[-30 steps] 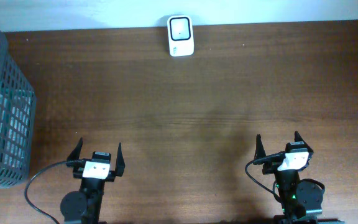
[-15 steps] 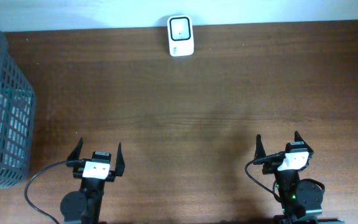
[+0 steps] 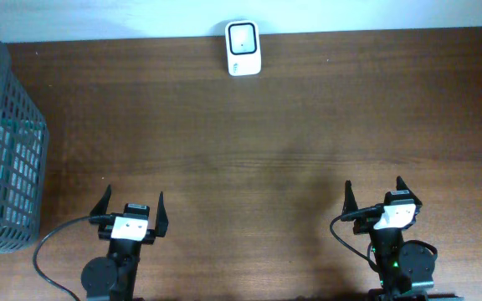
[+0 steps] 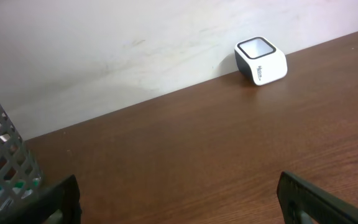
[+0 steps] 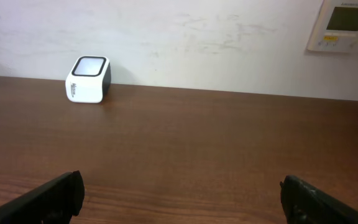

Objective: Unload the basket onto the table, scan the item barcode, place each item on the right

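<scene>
A white barcode scanner (image 3: 243, 48) with a dark window stands at the far edge of the table by the wall; it also shows as the scanner (image 4: 261, 61) in the left wrist view and the scanner (image 5: 88, 79) in the right wrist view. A grey mesh basket (image 3: 2, 142) at the left edge holds items with green and white packaging, only partly visible through the mesh. My left gripper (image 3: 130, 204) rests open near the front left. My right gripper (image 3: 375, 191) rests open near the front right. Nothing lies between either pair of fingers.
The brown wooden table (image 3: 249, 142) ends against a white wall (image 5: 185, 37). A wall thermostat panel (image 5: 344, 25) hangs at the upper right of the right wrist view. The basket's corner (image 4: 5, 165) shows at the left of the left wrist view.
</scene>
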Controlling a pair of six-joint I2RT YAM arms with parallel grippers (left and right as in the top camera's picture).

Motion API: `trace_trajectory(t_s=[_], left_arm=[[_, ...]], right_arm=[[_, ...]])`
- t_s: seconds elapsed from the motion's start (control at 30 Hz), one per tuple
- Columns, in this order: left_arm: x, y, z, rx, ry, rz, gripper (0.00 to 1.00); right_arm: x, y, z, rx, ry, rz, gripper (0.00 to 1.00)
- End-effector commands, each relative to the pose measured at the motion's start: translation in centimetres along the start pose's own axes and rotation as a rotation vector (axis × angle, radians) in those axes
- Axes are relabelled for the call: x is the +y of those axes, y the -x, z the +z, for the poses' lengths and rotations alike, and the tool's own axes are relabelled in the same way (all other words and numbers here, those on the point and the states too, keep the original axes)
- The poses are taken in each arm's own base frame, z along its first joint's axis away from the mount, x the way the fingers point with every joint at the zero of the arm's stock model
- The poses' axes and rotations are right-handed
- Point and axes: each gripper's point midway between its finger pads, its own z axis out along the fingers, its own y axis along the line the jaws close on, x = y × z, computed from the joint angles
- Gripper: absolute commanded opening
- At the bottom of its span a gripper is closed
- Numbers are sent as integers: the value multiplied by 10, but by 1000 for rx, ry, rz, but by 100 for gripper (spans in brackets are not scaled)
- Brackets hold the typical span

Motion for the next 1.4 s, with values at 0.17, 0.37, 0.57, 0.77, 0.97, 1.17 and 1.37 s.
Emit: trace_trajectory(t_s=[0.17,0.37,0.57,0.77,0.97,1.17,1.37], left_arm=[[0,-1,0,0,3,12,99],[0,-1,0,0,3,12,99],[-9,2,0,-20,-50,6,99],[-15,24,-3,-109,-95,18,99],[-6,55,-3,-109,-100,-4,99],[7,91,21,-18,-130,-13,99],[23,130,75,142,-190,-46,99]], right_arm=[[3,-3,0,3,12,-7,98],[3,-3,0,3,12,-7,98],[3,-3,0,3,12,-7,98],[3,-3,0,3,13,-7,98],[3,-3,0,3,12,-7,98],[3,-3,0,3,13,-7,98],[3,-3,0,3,12,-7,98]])
